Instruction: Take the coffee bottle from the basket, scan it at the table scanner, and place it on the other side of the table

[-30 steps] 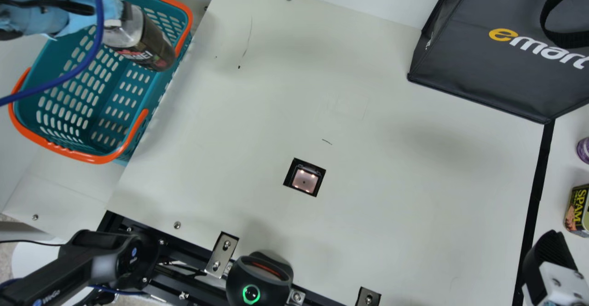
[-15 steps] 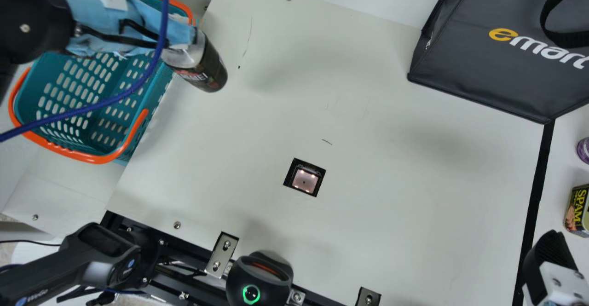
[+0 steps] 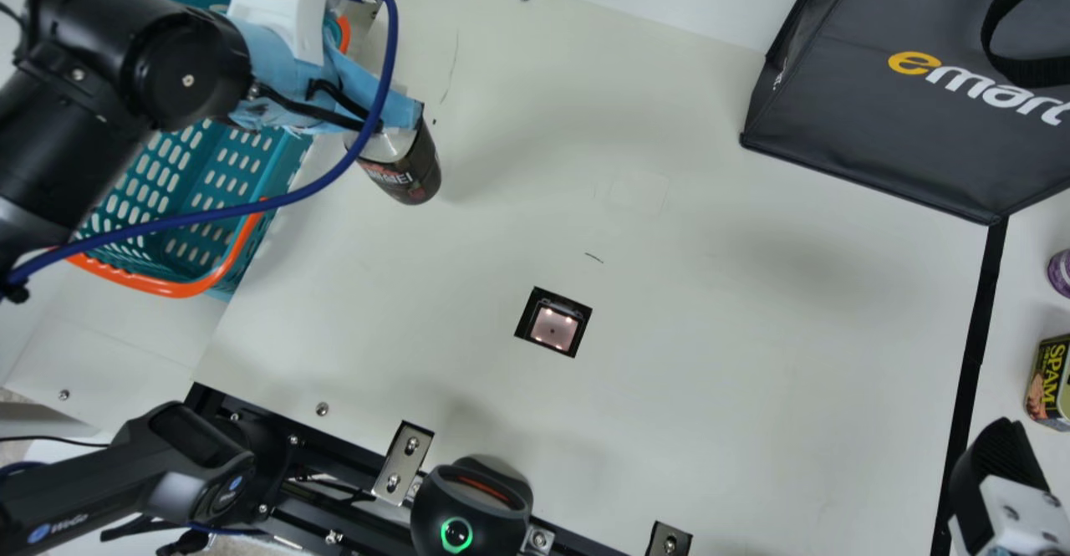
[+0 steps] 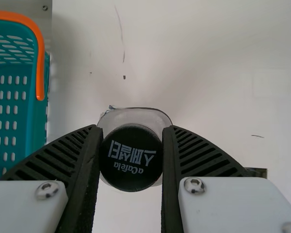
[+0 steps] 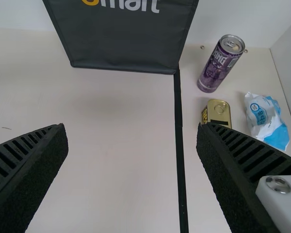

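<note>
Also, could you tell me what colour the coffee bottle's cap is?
The cap is black, clearest in the left wrist view.

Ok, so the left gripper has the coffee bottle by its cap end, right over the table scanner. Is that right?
Not over the scanner: the main view shows the coffee bottle over the table between the basket and the table scanner. The left gripper does have it by its cap end.
</note>
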`<move>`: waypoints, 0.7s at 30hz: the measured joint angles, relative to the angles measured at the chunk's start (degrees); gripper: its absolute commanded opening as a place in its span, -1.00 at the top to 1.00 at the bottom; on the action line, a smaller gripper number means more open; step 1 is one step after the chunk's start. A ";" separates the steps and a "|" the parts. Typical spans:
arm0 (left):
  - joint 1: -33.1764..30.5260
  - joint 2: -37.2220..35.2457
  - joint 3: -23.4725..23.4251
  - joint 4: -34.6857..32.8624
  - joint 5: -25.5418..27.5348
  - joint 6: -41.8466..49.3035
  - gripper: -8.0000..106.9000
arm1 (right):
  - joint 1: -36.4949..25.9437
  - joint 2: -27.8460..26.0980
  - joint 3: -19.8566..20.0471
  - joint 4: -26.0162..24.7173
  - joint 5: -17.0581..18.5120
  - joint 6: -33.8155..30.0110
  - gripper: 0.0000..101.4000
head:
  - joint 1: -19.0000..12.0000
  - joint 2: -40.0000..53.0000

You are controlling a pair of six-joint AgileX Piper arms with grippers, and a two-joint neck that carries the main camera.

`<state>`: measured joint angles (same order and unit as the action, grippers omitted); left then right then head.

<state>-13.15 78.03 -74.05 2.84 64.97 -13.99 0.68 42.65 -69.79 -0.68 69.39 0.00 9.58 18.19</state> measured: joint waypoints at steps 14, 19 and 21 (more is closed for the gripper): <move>1.74 1.03 5.44 -2.26 -4.59 5.43 1.00 | 0.00 0.00 0.00 0.00 0.00 0.00 -0.87 | 0.00 0.09; 2.27 1.29 6.79 -2.84 -5.60 6.99 0.94 | 0.00 0.00 0.00 0.00 0.05 0.00 -0.87 | 0.00 0.09; 2.44 1.29 7.23 -2.84 -6.01 7.37 0.83 | 0.00 0.00 0.00 0.00 0.05 0.00 -0.87 | 0.00 0.09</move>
<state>-10.71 79.32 -66.82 0.00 58.97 -6.62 0.68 42.65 -69.79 -0.68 69.44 0.00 9.58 18.28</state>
